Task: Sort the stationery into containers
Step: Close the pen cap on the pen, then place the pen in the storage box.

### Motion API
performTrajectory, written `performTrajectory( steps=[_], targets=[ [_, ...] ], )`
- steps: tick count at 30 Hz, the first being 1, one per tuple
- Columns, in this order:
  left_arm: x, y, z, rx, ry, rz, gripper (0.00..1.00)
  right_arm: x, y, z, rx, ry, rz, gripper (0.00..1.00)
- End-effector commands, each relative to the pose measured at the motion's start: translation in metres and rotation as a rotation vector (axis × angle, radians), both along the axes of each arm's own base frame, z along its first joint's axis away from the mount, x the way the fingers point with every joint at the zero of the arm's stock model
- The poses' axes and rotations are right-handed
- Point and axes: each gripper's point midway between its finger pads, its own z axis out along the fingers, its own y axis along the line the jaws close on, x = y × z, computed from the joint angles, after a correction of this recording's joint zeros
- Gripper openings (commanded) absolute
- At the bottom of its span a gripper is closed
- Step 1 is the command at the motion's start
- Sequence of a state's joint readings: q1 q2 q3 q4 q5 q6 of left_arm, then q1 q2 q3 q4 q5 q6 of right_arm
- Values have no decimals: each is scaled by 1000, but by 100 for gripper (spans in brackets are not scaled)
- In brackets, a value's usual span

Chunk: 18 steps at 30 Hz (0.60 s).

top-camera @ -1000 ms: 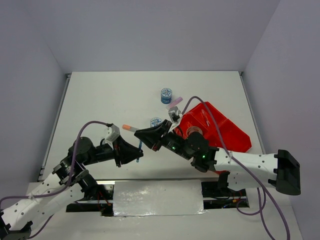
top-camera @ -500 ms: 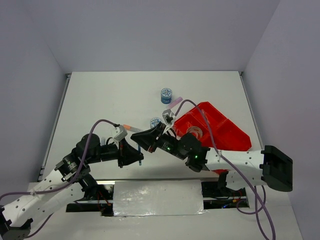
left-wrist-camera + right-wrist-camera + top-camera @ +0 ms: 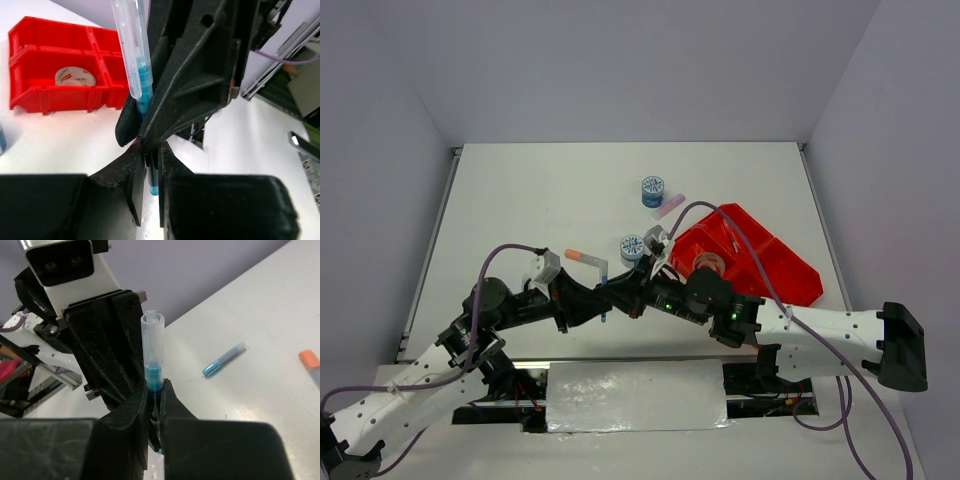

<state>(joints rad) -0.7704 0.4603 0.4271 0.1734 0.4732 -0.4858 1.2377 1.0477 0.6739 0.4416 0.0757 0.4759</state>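
Beside blue pen [image 3: 152, 347]: orange-tipped marker [image 3: 581, 257], patterned roll [image 3: 633, 247]; red tray [image 3: 782, 266] right.

My left claw [image 3: 151, 165] sat left of my right claw [image 3: 156, 395], tips meeting on one pen [image 3: 153, 340] over the near tabletop [image 3: 520, 200]. A marker [image 3: 582, 257] lay behind them. To the right lay the tray [image 3: 780, 270], tape ring [image 3: 708, 266] in its left end. The near roll [image 3: 633, 246] stood just left of it, with the far roll [image 3: 652, 190] and stick [image 3: 669, 206] farther back.
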Motion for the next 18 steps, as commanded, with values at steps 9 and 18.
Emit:
performTrajectory(
  steps=[9, 18],
  targets=[
    [15, 11, 51, -115, -51, 124, 76, 41, -32, -21, -148, -32, -203, 0],
    [57, 95, -11, 277, 390, 707, 99, 195, -212, -79, -480, 117, -843, 0]
  ],
)
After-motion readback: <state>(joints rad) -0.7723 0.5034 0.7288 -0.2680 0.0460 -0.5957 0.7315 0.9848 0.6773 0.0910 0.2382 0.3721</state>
